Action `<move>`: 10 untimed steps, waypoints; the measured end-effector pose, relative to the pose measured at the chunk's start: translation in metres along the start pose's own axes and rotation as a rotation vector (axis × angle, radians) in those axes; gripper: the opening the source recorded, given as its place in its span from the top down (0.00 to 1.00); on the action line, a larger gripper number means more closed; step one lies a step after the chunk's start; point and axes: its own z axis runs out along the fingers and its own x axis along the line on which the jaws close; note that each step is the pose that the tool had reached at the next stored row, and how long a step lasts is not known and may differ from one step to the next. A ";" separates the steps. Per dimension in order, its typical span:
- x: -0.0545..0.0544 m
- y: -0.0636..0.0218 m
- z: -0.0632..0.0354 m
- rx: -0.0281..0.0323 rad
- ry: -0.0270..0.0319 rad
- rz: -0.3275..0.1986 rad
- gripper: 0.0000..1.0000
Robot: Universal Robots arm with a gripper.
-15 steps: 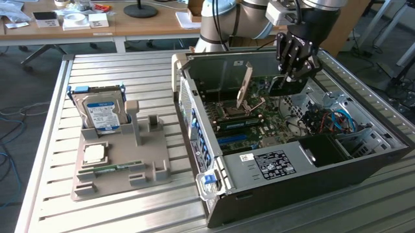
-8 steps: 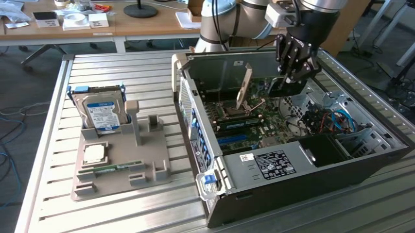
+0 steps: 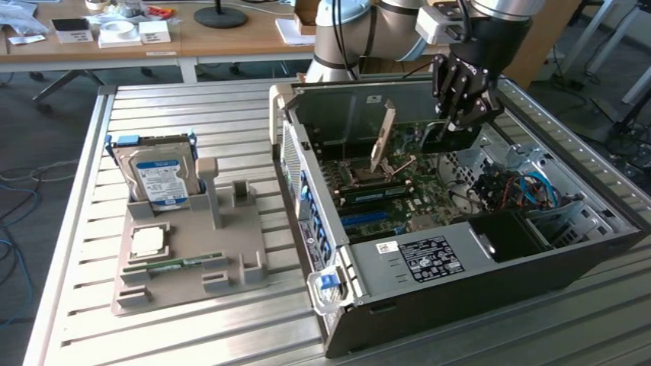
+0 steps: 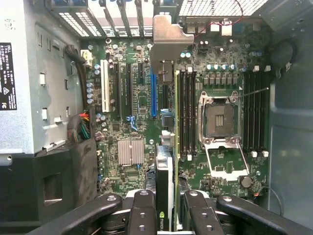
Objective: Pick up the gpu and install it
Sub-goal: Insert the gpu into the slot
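Half shut around the graphics card [image 4: 165, 169], gripping with the pincer [image 4: 166, 203] across both faces, edge-on above the motherboard [image 4: 132, 122] inside the open computer case [image 3: 489, 282]. Likely light, stiff, fragile; best held at the cooler, never bare circuitry.

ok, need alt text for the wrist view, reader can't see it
The pincer grips the gpu edge-on, silver bracket at its far end, over a green motherboard inside an open computer case. Expansion slots lie on one side of the card, memory slots and an empty CPU socket on the other.
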 end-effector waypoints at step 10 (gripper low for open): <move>0.000 0.0020 0.0018 0.0000 -0.0002 0.000 0.73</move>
